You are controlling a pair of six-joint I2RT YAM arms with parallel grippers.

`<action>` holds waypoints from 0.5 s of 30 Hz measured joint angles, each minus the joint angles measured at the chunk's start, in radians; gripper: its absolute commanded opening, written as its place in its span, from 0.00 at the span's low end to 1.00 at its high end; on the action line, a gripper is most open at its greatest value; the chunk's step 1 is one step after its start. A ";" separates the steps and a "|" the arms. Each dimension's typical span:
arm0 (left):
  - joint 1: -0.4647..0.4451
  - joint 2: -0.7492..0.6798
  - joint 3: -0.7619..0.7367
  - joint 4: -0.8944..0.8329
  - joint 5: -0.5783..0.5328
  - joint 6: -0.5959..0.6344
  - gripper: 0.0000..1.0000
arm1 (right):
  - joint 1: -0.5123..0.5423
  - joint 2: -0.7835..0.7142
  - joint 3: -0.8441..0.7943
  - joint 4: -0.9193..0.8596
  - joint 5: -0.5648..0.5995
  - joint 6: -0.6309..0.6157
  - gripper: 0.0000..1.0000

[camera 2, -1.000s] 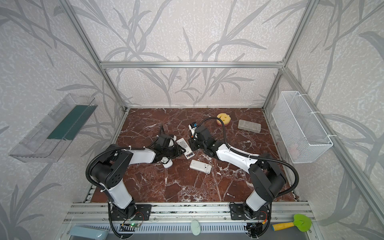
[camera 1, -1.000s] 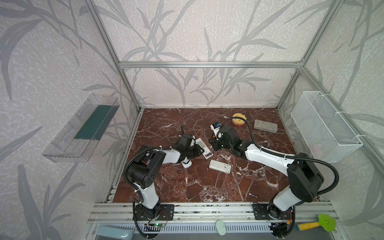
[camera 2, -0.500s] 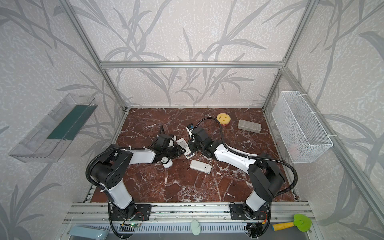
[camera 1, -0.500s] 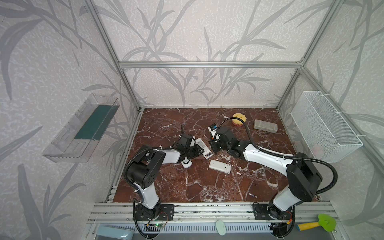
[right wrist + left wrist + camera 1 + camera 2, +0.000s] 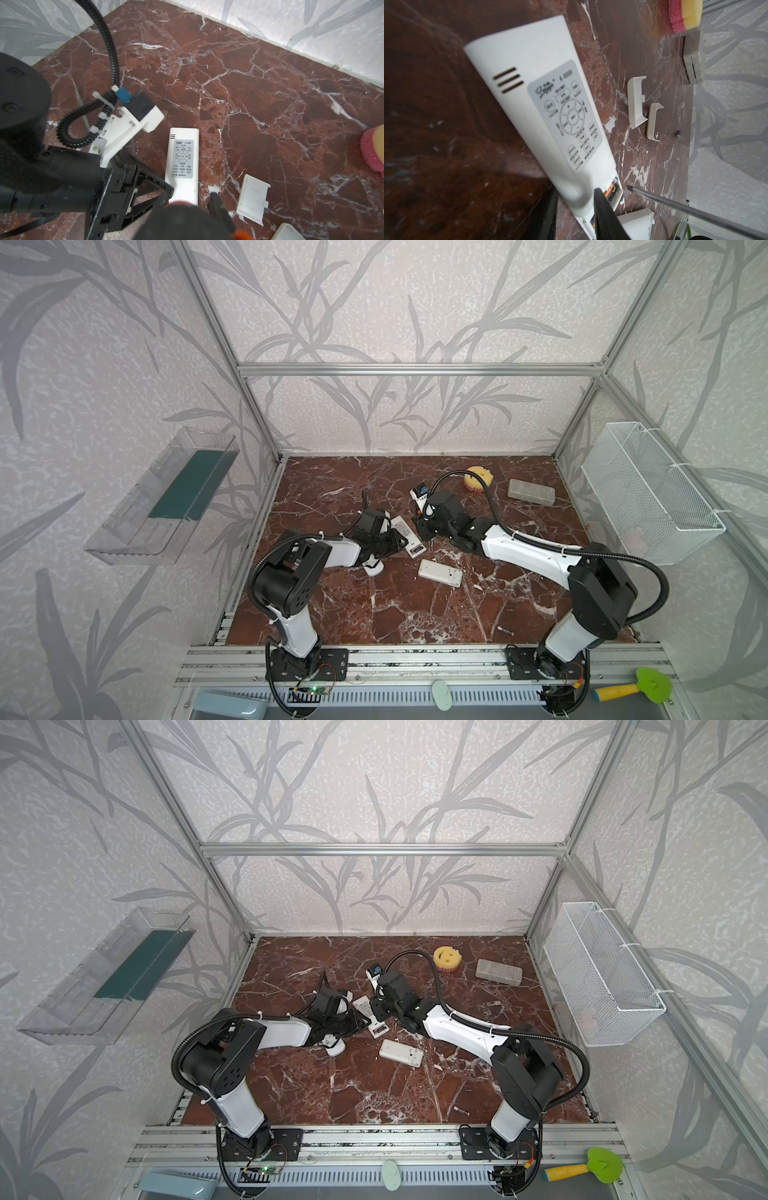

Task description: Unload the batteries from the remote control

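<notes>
Right claw [image 5: 424,529] sits nearer the remote control [image 5: 542,99] now, clamped on the screwdriver [image 5: 675,204], tip just beside the open bay [image 5: 616,187] where the batteries [image 5: 611,192] lie crosswise; left claw [image 5: 577,207] pinches that end

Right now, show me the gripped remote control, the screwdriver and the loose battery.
remote control [image 5: 564,116]: left wrist view, button label.
screwdriver [image 5: 675,204]: left wrist view, mid-shaft.
loose battery [image 5: 678,133]: left wrist view, dark body.

top views: high, front, looking down | wrists: close, both on remote [image 5: 542,116]
</notes>
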 measured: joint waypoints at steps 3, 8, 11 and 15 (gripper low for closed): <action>0.000 0.000 0.000 0.000 0.000 0.000 0.32 | 0.000 0.016 0.000 0.009 0.001 0.000 0.00; 0.000 0.000 0.000 0.000 0.000 0.000 0.32 | 0.000 0.020 0.000 0.017 0.001 -0.003 0.00; 0.000 0.000 0.000 -0.001 0.000 0.000 0.32 | 0.000 0.020 0.000 0.019 0.001 -0.003 0.00; 0.000 0.000 0.000 -0.001 0.000 0.000 0.32 | 0.003 0.020 -0.001 0.023 0.005 -0.003 0.00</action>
